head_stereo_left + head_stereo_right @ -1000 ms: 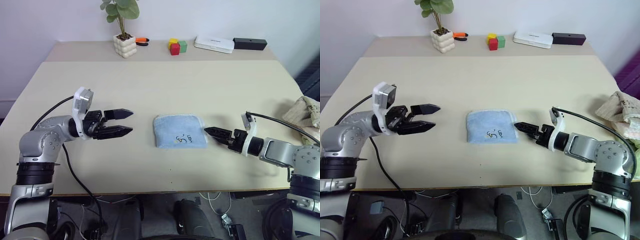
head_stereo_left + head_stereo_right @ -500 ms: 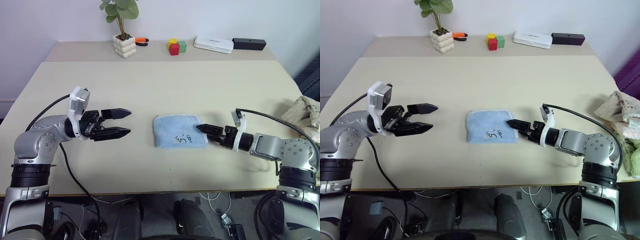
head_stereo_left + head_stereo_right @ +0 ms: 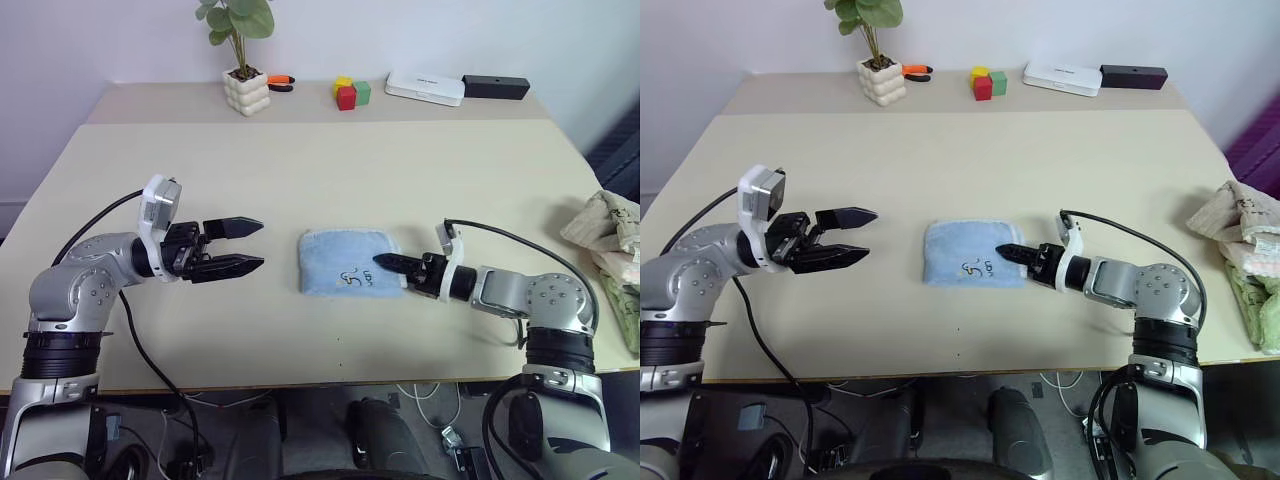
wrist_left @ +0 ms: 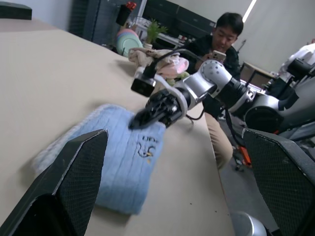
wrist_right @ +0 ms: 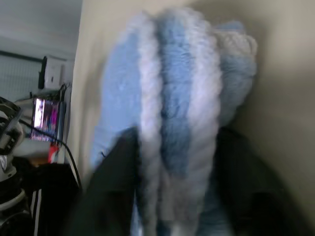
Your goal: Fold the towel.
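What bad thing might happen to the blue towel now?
The right gripper is pinching the towel at its right edge, where several layers are stacked. It might grab only some layers, so the neat fold could fall open when lifted. The towel could also slide along the smooth table instead of folding, since the left gripper hangs open well to the left and holds nothing down.

Towel (image 3: 345, 276) between both arms, mid-table (image 3: 330, 170)
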Controlling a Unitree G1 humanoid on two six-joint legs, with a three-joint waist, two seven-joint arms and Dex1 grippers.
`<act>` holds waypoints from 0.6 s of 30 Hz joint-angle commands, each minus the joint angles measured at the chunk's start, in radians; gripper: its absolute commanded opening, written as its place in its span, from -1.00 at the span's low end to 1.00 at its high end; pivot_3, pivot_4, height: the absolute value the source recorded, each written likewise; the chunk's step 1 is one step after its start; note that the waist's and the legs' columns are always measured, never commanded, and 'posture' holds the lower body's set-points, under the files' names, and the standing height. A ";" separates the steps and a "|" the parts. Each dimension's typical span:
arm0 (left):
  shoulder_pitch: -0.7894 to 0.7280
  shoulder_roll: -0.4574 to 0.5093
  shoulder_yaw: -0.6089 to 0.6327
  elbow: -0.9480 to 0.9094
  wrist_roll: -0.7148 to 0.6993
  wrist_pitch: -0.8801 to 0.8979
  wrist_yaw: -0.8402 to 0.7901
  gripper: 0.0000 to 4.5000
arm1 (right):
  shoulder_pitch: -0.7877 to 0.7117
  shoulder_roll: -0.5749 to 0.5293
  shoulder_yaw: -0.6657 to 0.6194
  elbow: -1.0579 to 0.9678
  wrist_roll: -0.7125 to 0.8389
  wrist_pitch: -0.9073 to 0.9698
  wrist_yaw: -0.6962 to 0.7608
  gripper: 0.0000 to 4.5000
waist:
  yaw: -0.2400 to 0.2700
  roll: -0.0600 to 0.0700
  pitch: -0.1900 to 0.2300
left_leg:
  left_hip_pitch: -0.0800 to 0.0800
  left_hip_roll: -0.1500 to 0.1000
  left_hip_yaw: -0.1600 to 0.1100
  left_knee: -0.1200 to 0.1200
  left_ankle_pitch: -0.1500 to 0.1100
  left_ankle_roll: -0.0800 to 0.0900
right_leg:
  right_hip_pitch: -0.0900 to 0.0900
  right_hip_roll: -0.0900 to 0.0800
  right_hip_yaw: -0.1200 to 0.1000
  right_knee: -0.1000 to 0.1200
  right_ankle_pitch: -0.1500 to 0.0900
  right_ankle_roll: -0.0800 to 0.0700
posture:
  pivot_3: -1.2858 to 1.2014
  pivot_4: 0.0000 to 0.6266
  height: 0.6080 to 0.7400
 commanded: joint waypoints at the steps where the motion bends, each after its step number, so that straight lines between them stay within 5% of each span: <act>1: -0.002 0.008 0.026 -0.031 -0.016 -0.007 0.005 1.00 | -0.012 -0.001 -0.009 -0.004 -0.015 -0.005 0.015 -0.90 | 0.000 -0.001 -0.001 | 0.000 0.000 0.000 0.000 0.000 0.000 | 0.000 0.000 0.000 0.000 0.000 0.000 | 0.03 -0.52 1.00; 9: -0.006 0.000 0.020 -0.022 -0.014 -0.016 0.008 1.00 | -0.027 -0.007 -0.080 -0.004 0.007 -0.009 0.025 -0.98 | 0.004 -0.001 0.000 | 0.000 0.000 0.000 0.001 0.000 0.000 | 0.001 0.000 0.001 0.000 0.000 -0.001 | 0.03 -0.52 1.00; 18: -0.015 -0.019 0.017 0.004 -0.006 -0.037 0.009 1.00 | 0.028 0.044 -0.462 -0.115 0.196 -0.180 -0.213 -0.98 | 0.006 -0.001 0.000 | -0.001 0.000 0.000 0.000 0.000 0.000 | 0.000 0.000 0.001 0.000 0.000 0.000 | 0.03 -0.52 1.00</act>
